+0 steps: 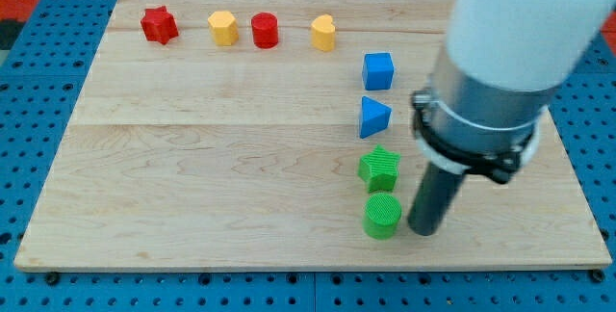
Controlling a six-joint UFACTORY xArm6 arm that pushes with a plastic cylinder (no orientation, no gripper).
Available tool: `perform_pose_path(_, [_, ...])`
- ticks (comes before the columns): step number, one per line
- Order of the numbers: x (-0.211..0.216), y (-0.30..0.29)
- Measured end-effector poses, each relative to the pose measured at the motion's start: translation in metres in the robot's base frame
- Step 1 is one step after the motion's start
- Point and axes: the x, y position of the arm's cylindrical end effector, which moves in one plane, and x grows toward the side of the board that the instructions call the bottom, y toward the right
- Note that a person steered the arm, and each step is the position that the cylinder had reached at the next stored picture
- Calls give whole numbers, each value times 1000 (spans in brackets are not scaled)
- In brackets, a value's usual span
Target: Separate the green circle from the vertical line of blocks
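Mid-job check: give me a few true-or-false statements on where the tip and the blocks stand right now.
1. My tip sits just to the view's right of the green circle. True.
2. The green circle is at the top of the vertical line. False: it is the lowest, below the green star, the blue triangle and the blue cube.
3. Four blocks lie in a row along the view's top. True: red star, yellow hexagon, red cylinder, yellow heart.
4. The green circle is already far from the green star. False: it sits right below it.

a lab bench: wooden board [192, 158] on blue pegboard [38, 71].
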Motion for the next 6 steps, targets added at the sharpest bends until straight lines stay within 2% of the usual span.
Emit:
perform_pose_path(1, [-26,-16])
perform_pose_path(2, [-24,-41])
perform_pose_path(4, [7,-38])
perform_pose_path(5, [11,-64])
perform_pose_path(6, [11,-119])
